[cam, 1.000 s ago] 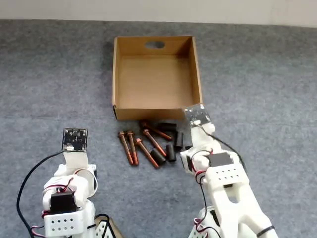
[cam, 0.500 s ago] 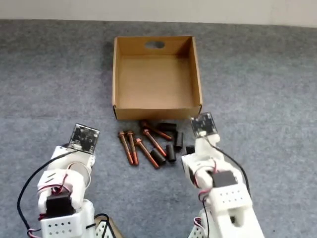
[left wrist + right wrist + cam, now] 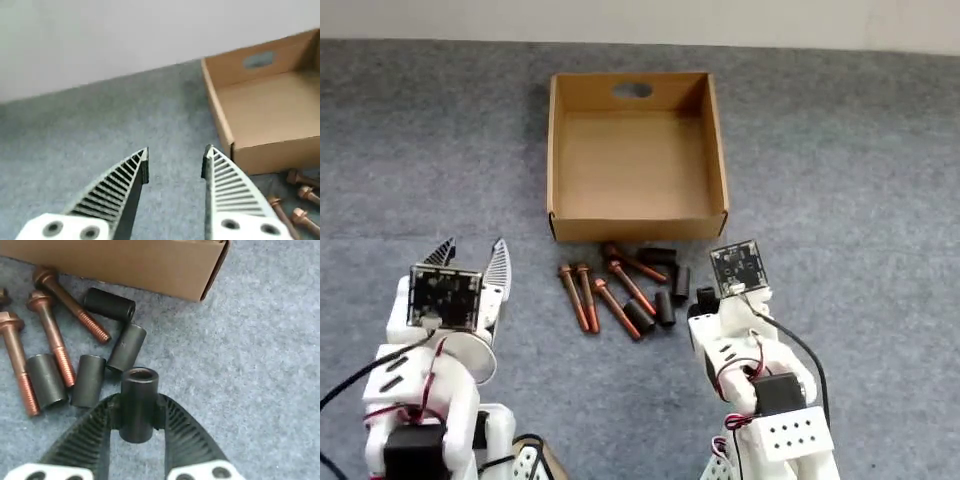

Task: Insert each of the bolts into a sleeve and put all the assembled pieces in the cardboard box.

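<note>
Well, furthest left we find the left gripper [image 3: 473, 247] poised over the grey carpet [image 3: 410, 150], its claw spread wide and holding nothing. From its own wrist camera the two ribbed fingers [image 3: 117, 194] stand well apart, aimed at the carpet to the left of the cardboard box [image 3: 638, 228]. The box sits open-topped at the middle of the table, toward the far side, with an oval handle hole [image 3: 632, 90] in its far wall.

Just in front of its near wall we see the loose parts lying on the carpet. Five copper-coloured bolts [image 3: 588, 298] make up the left part of the heap. Two lie nearly parallel, side by side, with their heads toward the box, and three more slant to their right. Four black sleeves [image 3: 664, 307] lie among and to the right of them, one tucked between two bolt shanks and one nearest the box's wall.

Further right, near the box's front right corner, the right gripper [image 3: 139, 412] is closed narrowly on a fifth sleeve [image 3: 140, 385]. It grips this one around its lower half, so the open bore faces up toward the wrist camera. We cannot tell whether this sleeve rests on the carpet or is lifted off it.
</note>
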### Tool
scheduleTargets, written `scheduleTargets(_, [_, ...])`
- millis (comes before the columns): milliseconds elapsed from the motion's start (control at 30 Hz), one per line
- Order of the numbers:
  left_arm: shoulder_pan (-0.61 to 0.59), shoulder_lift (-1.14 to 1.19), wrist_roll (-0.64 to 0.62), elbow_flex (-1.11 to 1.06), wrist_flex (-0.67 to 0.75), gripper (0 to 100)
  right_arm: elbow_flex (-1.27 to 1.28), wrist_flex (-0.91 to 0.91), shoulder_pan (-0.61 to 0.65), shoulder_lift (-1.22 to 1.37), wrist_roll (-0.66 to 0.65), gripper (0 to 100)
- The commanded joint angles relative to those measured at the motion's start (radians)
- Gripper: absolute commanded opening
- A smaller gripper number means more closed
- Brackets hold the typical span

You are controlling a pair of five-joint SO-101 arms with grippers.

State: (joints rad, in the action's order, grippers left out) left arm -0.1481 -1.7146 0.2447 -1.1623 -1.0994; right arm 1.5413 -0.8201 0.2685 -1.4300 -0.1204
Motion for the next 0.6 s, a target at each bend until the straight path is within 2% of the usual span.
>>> scheduleTargets(0, [0.051, 0.222, -0.011, 0.064, 0.021, 18, -0.007, -0.004, -0.008, -0.013, 0.012, 0.6])
scheduleTargets(267, [0.194, 0.803, -0.012, 0.111, 0.028, 18, -0.005, -0.004, -0.012, -0.013, 0.012, 0.6])
scheduleTargets(367, [0.242, 0.937, -0.012, 0.111, 0.086, 18, -0.005, -0.004, -0.012, -0.013, 0.012, 0.6])
scheduleTargets(567, [0.246, 1.082, -0.043, 0.113, 0.244, 18, -0.005, -0.004, -0.013, -0.013, 0.011, 0.6])
